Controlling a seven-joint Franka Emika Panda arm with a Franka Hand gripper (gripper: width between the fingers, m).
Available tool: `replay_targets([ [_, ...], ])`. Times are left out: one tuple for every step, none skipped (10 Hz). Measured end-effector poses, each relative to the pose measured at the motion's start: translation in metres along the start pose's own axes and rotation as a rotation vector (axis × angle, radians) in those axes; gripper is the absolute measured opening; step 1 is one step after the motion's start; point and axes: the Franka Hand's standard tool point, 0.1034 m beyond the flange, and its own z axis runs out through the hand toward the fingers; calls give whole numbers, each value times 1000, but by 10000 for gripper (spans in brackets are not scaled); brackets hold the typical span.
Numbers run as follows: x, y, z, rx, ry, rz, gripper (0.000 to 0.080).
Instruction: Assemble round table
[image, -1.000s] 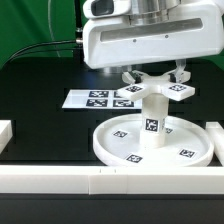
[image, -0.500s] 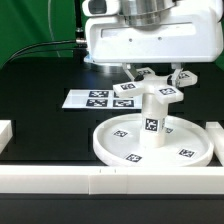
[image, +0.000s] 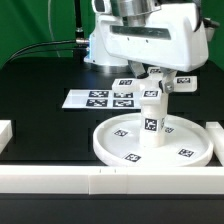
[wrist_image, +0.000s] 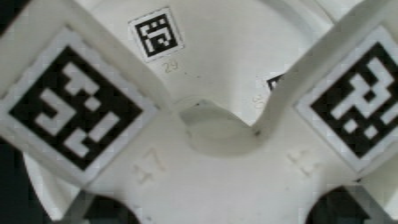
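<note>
The large rimmed round disc (image: 120, 146) lies on the black table at the front. The short cylindrical leg (image: 152, 120) stands upright in its middle. The small cross-shaped piece (image: 128, 84) sits on top of the leg, its tagged arms spread to both sides. My gripper (image: 152, 79) comes straight down onto the cross-shaped piece and is shut on its middle. In the wrist view the cross-shaped piece (wrist_image: 205, 130) fills the picture, two tagged arms spreading away, and my gripper (wrist_image: 222, 208) has dark fingertips on either side of it.
The marker board (image: 98, 98) lies flat behind the disc toward the exterior view's left. White border blocks run along the front (image: 100, 180), at the left (image: 5, 132) and at the right (image: 215, 136). A green backdrop stands behind.
My gripper and wrist have turned about the vertical axis, and the cross-shaped piece has turned with them on top of the leg. Leg and disc stay in place.
</note>
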Motion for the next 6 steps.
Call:
replay_targets([
  [0, -1, 0, 7, 2, 122, 445],
  [0, -2, -1, 8, 5, 187, 445],
  [0, -2, 0, 7, 7, 216, 445],
  [0, -2, -1, 10, 10, 284, 445],
  [0, -2, 0, 11, 10, 309, 445],
  [0, -2, 0, 10, 10, 289, 540],
])
